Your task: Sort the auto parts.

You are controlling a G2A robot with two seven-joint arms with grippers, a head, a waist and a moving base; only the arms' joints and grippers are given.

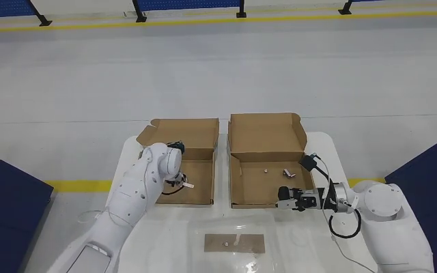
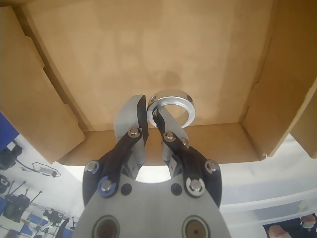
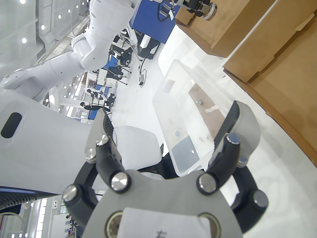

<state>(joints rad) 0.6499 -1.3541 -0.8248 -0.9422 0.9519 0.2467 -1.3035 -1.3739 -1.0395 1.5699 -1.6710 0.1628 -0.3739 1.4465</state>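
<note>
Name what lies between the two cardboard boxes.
Only a narrow bare strip of the white table separates the left box from the right box; the top view shows it.

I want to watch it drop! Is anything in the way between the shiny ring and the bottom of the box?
Nothing visible is in the way. The left gripper holds the ring above the cardboard box, and the box floor beneath it is bare.

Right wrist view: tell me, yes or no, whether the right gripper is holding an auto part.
No, the right gripper has its jaws spread wide apart, and nothing is clamped between them.
</note>
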